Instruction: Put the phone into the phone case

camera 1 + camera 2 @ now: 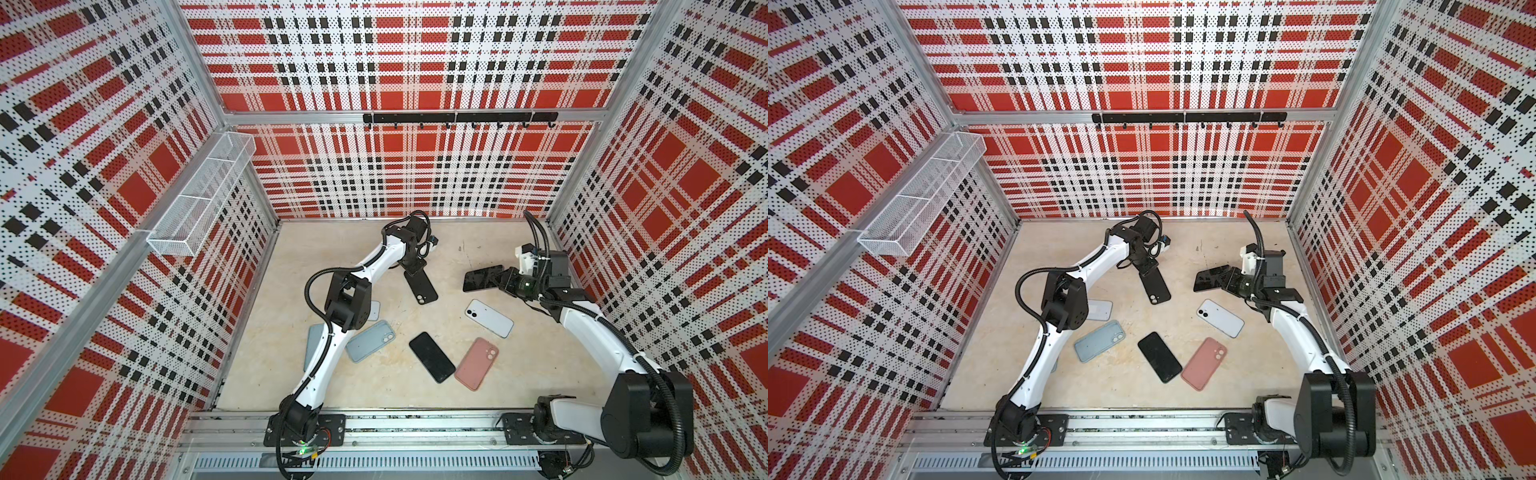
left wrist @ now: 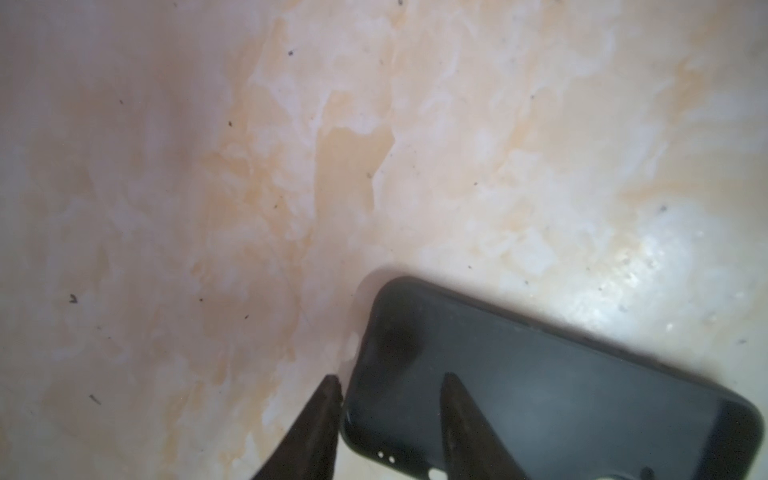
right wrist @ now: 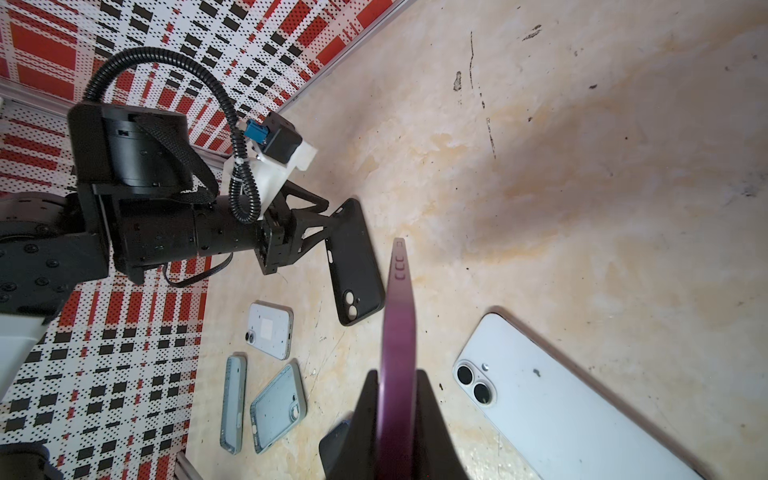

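Observation:
The black phone case (image 1: 422,287) (image 1: 1155,287) lies open side up near the middle of the table. My left gripper (image 1: 413,270) (image 2: 390,377) is open at its far end. One finger (image 2: 328,399) rests against the outside of the rim, the other (image 2: 453,399) is over the inside of the case (image 2: 561,382). To the right, my right gripper (image 1: 508,279) (image 3: 397,374) is shut on the phone (image 1: 482,277) (image 1: 1211,277), held above the table. The phone has a dark screen and shows its purple edge (image 3: 400,316) in the right wrist view.
On the table nearer the front lie a white phone (image 1: 489,318), a black phone (image 1: 432,356), a pink case (image 1: 476,363) and a light blue case (image 1: 371,340). Other pale cases (image 1: 375,309) lie partly under the left arm. A wire basket (image 1: 199,199) hangs on the left wall.

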Tool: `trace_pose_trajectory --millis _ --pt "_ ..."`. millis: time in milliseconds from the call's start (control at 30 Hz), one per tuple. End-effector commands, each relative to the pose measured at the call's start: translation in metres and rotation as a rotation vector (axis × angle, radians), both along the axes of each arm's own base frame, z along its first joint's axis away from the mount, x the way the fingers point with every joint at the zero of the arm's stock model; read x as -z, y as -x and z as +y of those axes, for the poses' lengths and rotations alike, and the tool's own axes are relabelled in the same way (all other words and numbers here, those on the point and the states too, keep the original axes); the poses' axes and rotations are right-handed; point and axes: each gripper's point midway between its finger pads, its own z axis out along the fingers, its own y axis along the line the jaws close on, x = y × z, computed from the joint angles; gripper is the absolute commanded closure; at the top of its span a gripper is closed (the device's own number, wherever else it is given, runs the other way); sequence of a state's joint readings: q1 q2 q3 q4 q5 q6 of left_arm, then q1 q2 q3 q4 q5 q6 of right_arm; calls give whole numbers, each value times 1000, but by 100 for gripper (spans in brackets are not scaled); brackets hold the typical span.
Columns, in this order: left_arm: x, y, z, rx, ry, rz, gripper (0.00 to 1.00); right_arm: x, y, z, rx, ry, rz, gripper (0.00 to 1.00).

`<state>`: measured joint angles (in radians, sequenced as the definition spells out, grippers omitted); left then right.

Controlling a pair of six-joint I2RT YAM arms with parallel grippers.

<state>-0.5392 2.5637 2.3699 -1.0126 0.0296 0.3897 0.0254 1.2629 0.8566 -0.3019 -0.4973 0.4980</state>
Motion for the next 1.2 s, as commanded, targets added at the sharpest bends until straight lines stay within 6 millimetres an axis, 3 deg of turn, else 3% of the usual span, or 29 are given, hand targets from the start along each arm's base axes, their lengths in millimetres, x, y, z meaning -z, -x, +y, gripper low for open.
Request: trace_pose_trajectory --millis 0,100,233,400,533,667,867,1000,1167 --pt "9 -9 -4 -6 -10 -23 60 -34 -16 2 -16 -9 -121 100" --pt "13 -8 -8 -11 -2 -16 66 -35 -17 2 -15 -11 -119 100" --pt "18 -9 -11 -41 17 -2 84 -37 -18 2 -17 -11 -121 100" --pt "14 -13 -4 -171 62 22 99 -33 -19 1 -12 -4 -111 100" --pt "4 -16 18 -362 102 48 100 -27 -20 2 -17 -6 -96 100" --pt "-11 -15 53 -610 109 43 100 -22 -22 2 -14 -9 -90 100" --pt "-17 6 100 -979 145 44 100 -20 -24 6 -24 -40 -86 100" --pt "-19 13 106 -1051 174 23 100 -18 -24 7 -30 -41 -85 100" --pt "-16 10 96 -1087 243 62 100 -17 -25 10 -48 -50 -78 100"
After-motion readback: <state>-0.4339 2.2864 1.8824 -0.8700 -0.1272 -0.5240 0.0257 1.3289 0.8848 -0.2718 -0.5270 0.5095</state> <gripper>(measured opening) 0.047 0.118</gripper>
